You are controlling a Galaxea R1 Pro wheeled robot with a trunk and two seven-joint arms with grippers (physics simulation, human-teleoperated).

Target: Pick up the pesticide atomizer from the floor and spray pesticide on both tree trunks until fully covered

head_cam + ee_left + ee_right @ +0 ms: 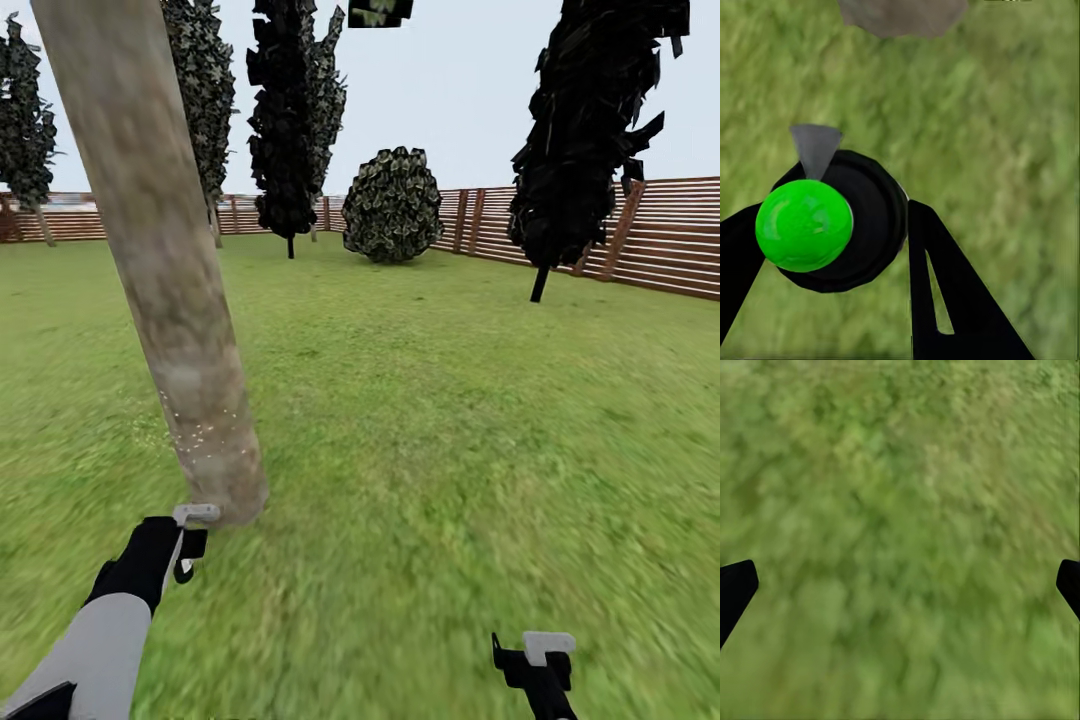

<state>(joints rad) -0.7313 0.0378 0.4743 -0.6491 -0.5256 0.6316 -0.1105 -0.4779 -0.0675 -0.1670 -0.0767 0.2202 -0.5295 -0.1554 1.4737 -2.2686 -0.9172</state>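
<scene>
We see blurry lawn [450, 420] ringed by slat fence [680, 235], trunk [170, 290] near our left gripper [855, 247] clamping the atomizer [804, 225], right gripper [900, 585] spread wide over grass.

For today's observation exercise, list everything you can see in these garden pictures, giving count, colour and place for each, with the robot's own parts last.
Tree trunk: one, mottled grey-tan, near left, leaning across the head view, pale specks near its base.
Conifers: several, near-black, along the far fence and at right.
Round bush: one, dark green, centre back by the fence.
Fence: brown horizontal slats, ringing the lawn.
Lawn: green grass, all around.
Atomizer: one, black body with bright green round top and grey nozzle, held in the left gripper.
Left gripper: black, jaws closed on the atomizer, at the trunk's base.
Right gripper: black, jaws wide apart, over bare grass.
</scene>
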